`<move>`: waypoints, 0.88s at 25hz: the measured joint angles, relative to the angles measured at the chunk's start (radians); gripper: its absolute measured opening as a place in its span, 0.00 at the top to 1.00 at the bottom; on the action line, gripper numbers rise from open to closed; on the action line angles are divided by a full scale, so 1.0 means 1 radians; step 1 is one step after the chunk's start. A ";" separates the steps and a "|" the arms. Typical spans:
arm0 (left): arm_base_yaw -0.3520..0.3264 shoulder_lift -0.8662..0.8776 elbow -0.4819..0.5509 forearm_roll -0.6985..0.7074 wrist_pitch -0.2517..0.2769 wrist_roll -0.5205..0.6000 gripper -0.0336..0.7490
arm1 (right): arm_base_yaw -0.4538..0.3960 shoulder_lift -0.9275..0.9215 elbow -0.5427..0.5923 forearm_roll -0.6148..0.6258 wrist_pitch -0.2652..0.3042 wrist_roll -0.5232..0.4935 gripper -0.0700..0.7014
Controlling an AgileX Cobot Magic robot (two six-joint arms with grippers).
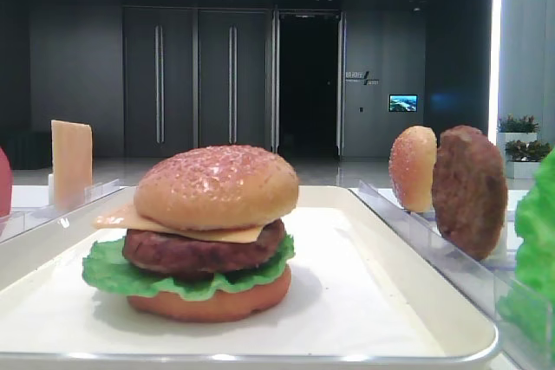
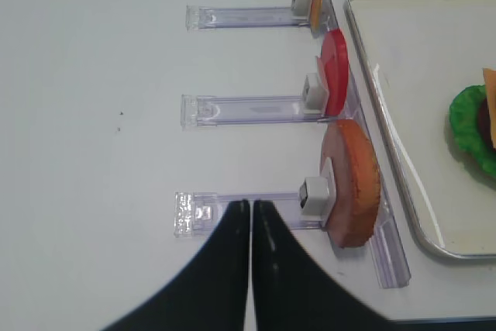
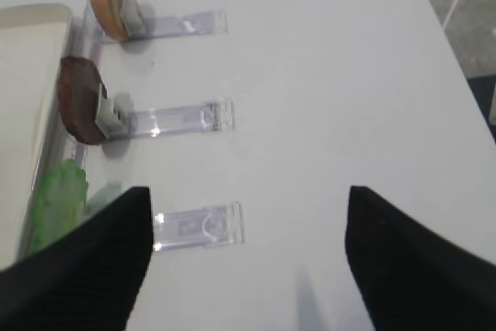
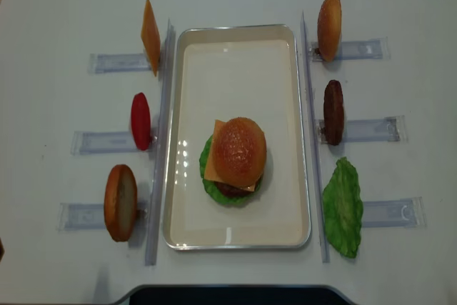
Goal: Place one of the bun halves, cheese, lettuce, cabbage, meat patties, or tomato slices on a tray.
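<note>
Both of my grippers hang clear of the food, and neither holds anything. Right gripper (image 3: 248,257): jaws spread most of the way, above bare tabletop beside the right-hand racks, presumably ready for a pick. Left gripper (image 2: 250,257): jaws pressed together, empty, above the nearest left rack.

Large off-white rectangular tray with rounded corners and raised rim (image 4: 187,141): centred on the white table (image 4: 57,12), within reach of both arms. On it sits a finished stack: flat orange-brown bun bottom (image 1: 212,302), bright green ruffled lettuce leaf (image 1: 117,273), dark brown rough meat patty (image 1: 195,253), thin yellow-orange cheese slice (image 1: 121,216), domed sesame-speckled bun top (image 1: 217,186).

Clear plastic racks (image 4: 360,130) flank the tray and prop the spare pieces on edge, I judge so that jaws can close across them. Right side: a spare bun top (image 4: 329,27), a spare patty (image 4: 333,112), and a spare lettuce leaf (image 4: 343,207) standing upright. Left side: a spare cheese slice (image 4: 151,36), a red round tomato slice (image 4: 141,121), a bun half (image 4: 120,202).
</note>
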State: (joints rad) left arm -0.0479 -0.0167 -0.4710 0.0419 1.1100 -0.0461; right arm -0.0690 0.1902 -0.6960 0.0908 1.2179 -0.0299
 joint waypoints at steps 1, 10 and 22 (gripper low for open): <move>0.000 0.000 0.000 0.000 0.000 0.000 0.96 | 0.000 -0.027 0.001 0.000 -0.010 -0.003 0.23; 0.000 0.000 0.000 0.000 0.000 0.000 0.96 | 0.000 -0.159 0.054 -0.022 -0.075 -0.017 0.23; 0.000 0.000 0.000 0.000 0.000 0.000 0.96 | 0.000 -0.198 0.169 -0.025 -0.145 -0.020 0.23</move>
State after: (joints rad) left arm -0.0479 -0.0167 -0.4710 0.0419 1.1100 -0.0461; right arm -0.0690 -0.0074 -0.5266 0.0662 1.0731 -0.0494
